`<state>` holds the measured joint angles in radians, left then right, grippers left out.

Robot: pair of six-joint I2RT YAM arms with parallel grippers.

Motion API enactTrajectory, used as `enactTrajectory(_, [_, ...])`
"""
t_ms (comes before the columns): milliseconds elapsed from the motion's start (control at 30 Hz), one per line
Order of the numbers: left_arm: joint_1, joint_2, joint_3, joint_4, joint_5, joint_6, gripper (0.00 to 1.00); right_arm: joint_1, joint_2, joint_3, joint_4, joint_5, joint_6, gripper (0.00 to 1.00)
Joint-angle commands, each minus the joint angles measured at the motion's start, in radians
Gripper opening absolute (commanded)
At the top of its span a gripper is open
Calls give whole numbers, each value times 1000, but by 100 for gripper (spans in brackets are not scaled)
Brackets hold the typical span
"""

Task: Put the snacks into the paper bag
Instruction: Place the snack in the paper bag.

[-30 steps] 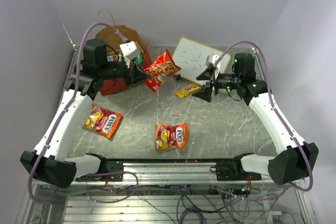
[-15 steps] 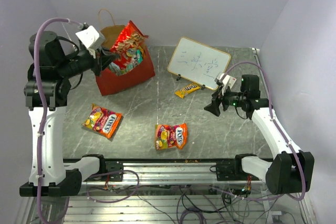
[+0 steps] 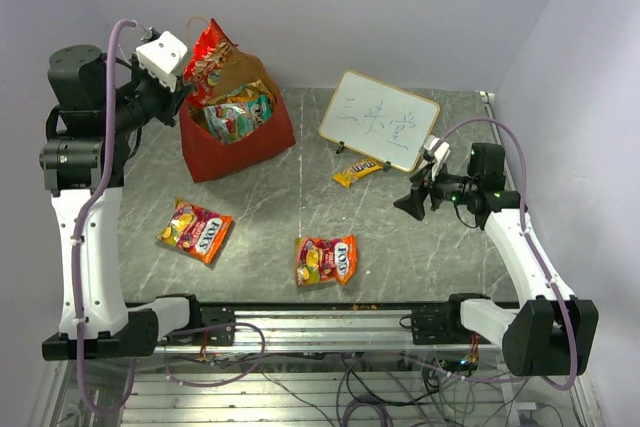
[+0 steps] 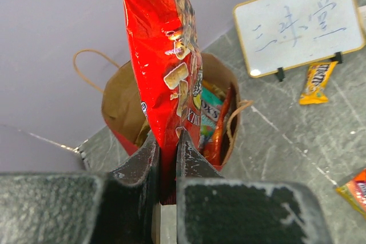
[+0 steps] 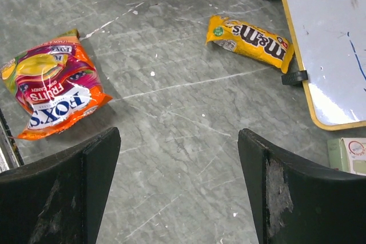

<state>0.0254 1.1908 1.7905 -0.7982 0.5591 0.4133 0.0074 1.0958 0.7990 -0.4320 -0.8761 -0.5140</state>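
Nearest the arm bases, well to the near side of the paper bag [image 3: 240, 155], two orange packets lie flat on the table [image 3: 285, 202]; the first Fox's packet [image 3: 197, 230] is almost straight in front of the bag, and the second Fox's packet [image 3: 325, 259] is nearer still and off to the bag's right; each has bare stone all round it, so either looks easy to reach from above. Farther to the bag's right the right gripper [image 5: 177, 138] hovers over open table with its jaws spread wide and nothing between them, probably parked clear of the other arm's work; the yellow M&M's pack [image 5: 250, 37] lies between it and the bag, close to the feet of the whiteboard [image 3: 380, 119], which crowd it on the far side. The bag stands upright with its mouth open and several packets showing inside; the left gripper [image 4: 167, 141] is pinched tight on one end of the red bag of mixed biscuit snacks, holding it lengthwise above the bag's mouth, apparently to feed it in end-first; the room inside looks tight, and the rim or the loop handle [image 4: 86, 68] could catch it; just beyond the bag is the back wall.
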Motion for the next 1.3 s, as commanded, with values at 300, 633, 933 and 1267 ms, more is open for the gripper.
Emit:
enactTrajectory(300, [9, 154, 4, 38, -96, 243, 7, -52, -43, 3, 24, -26, 30, 92])
enactTrajectory(633, [7, 334, 81, 18, -55, 353, 7, -67, -51, -3, 17, -40, 14, 93])
enactTrajectory(933, [-4, 543, 225, -108, -67, 409, 7, -69, -43, -8, 15, -47, 8, 94])
enactTrajectory(1267, [-13, 716, 346, -275, -97, 461, 7, -69, -32, -14, 17, -61, 3, 94])
